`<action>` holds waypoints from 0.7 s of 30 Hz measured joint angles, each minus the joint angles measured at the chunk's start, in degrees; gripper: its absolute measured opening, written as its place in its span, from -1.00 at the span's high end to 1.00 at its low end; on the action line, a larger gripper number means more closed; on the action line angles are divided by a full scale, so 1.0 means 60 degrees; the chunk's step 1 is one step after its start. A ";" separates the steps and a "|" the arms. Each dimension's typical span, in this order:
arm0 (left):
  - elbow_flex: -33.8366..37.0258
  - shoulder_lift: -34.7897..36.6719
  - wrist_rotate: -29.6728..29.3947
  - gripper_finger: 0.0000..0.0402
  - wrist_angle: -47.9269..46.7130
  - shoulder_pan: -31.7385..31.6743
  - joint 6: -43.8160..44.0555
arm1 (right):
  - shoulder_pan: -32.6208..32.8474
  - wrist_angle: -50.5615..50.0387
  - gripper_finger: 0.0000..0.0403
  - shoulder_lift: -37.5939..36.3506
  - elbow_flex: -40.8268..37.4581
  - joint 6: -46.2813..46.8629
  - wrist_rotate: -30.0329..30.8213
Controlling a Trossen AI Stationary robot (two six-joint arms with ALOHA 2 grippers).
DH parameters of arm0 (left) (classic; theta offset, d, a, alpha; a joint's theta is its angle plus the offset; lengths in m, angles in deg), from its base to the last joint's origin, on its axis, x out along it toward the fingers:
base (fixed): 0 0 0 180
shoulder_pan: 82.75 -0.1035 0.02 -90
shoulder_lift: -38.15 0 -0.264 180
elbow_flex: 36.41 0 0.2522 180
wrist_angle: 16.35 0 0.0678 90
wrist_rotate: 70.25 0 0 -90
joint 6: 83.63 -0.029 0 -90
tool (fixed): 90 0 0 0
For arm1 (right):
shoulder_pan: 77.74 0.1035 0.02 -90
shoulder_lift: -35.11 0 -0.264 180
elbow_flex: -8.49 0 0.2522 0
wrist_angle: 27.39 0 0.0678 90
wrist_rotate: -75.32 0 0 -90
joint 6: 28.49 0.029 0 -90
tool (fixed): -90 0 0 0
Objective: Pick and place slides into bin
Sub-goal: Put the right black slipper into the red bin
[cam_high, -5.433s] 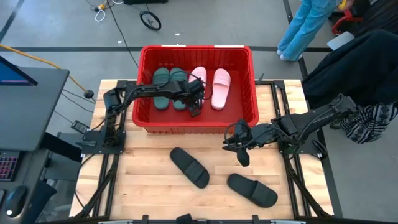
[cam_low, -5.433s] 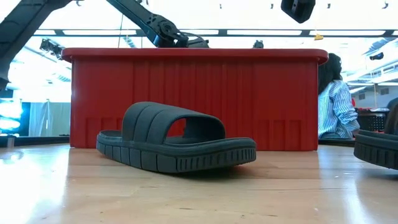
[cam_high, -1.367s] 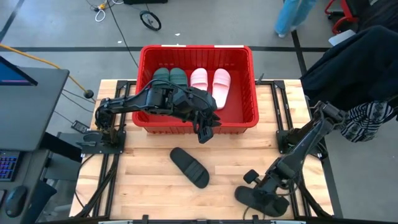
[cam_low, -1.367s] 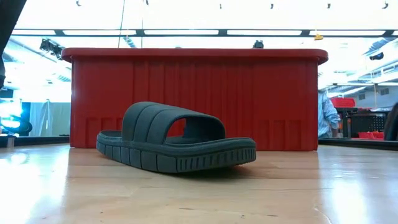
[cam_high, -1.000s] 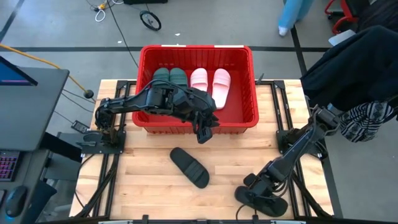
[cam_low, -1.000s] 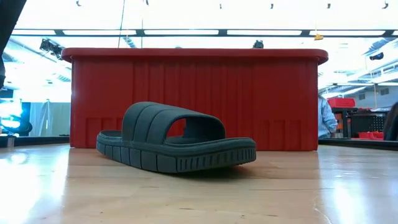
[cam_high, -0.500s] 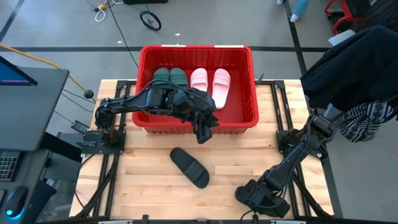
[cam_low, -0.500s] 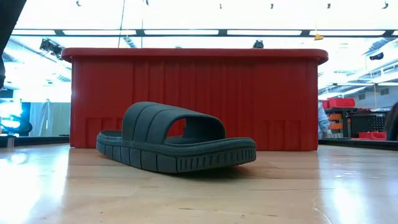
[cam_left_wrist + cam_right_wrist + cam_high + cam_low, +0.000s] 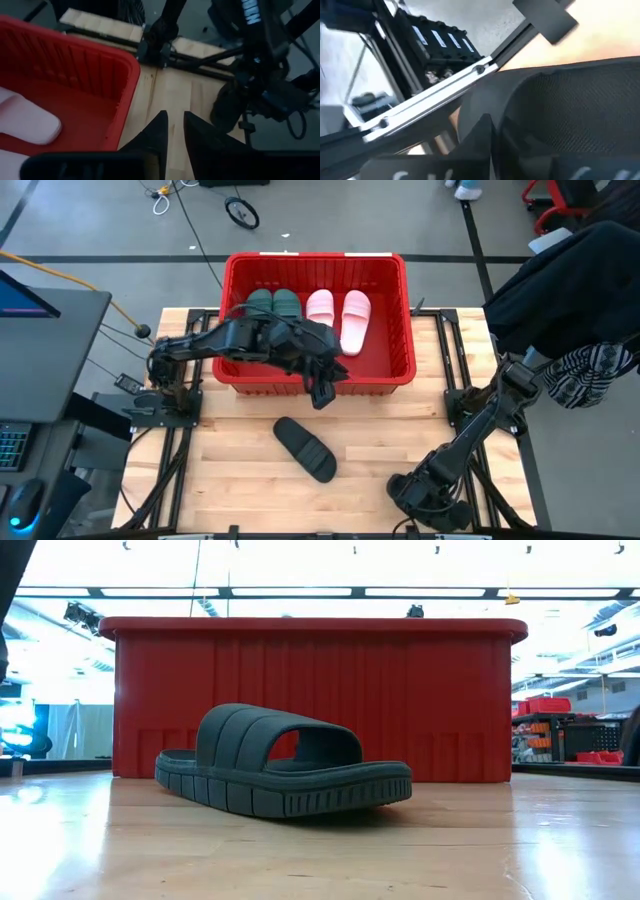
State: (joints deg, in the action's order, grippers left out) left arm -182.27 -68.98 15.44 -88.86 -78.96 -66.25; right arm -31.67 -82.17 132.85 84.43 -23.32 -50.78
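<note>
The red bin point(image 9: 318, 258) stands at the table's far side with two dark green slides point(image 9: 272, 305) and two pale pink slides point(image 9: 340, 318) lying in it. One black slide point(image 9: 305, 448) rests sole-down on the table in front of the bin point(image 9: 310, 700). My left gripper point(image 9: 320, 392) hangs over the bin's near rim, its fingers point(image 9: 160, 131) slightly apart with nothing between them. My right gripper point(image 9: 425, 502) is down at the table's near right corner, shut on a second black slide point(image 9: 570, 105), which the gripper mostly hides from above. My right gripper meets the second black slide at one curved end of it point(image 9: 520, 95), slanting down from the table's far right. The gripper covers the place of contact from above and the wrist view is too close, so the kind of hold does not show. The slide lies low, by the table's near edge.
The right arm point(image 9: 490, 420) stretches along the table's right side. Bare wood lies between the bin and the loose black slide point(image 9: 280, 765). A dark covered object point(image 9: 570, 270) stands beyond the table's right edge, and metal frames run along both sides.
My right gripper has sunk a long way toward the table's near edge onto the second black slide, and its wrist has turned. That slide now shows less from above.
</note>
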 joint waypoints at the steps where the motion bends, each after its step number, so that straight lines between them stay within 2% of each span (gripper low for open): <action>1: -0.0002 0.0140 -0.0002 0.69 0.0006 -0.0003 -0.0003 | -0.0078 -0.0231 0.91 -0.0229 0.0073 0.0175 0.0029; 6: -0.0004 0.0915 -0.0002 0.80 0.0112 -0.0040 -0.0140 | -0.0688 -0.1838 0.95 -0.1796 0.1269 0.0535 0.0921; 9: -0.0019 0.1539 -0.0081 0.87 0.0295 -0.0109 -0.0511 | -0.1188 -0.2745 0.94 -0.2774 0.2508 0.0537 0.2245; 10: -0.0022 0.1734 -0.0191 0.90 0.0422 -0.0123 -0.0648 | -0.1375 -0.2863 0.94 -0.3095 0.2917 0.0533 0.2911; 12: -0.0022 0.2071 -0.0530 0.94 0.0525 -0.0124 -0.0890 | -0.1751 -0.2923 0.96 -0.3729 0.3707 0.0519 0.4864; 15: -0.0020 0.2443 -0.1175 0.97 0.0852 -0.0124 -0.1295 | -0.2420 -0.2449 0.96 -0.4479 0.4614 0.0314 0.8737; 18: -0.0022 0.2722 -0.1588 0.97 0.1130 -0.0156 -0.1742 | -0.3395 -0.0681 0.94 -0.4987 0.5065 0.0326 1.2253; 20: -0.0018 0.2848 -0.1797 0.93 0.1211 -0.0193 -0.1987 | -0.4298 0.0750 0.94 -0.5209 0.5078 0.0501 1.3273; 21: -0.0021 0.2855 -0.1868 0.91 0.1427 -0.0238 -0.2078 | -0.4824 0.1427 0.94 -0.5254 0.5069 0.0724 1.3275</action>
State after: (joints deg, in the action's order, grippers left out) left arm -182.39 -51.85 4.23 -80.30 -80.38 -78.72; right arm -60.61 -73.61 101.32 114.85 -18.98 28.88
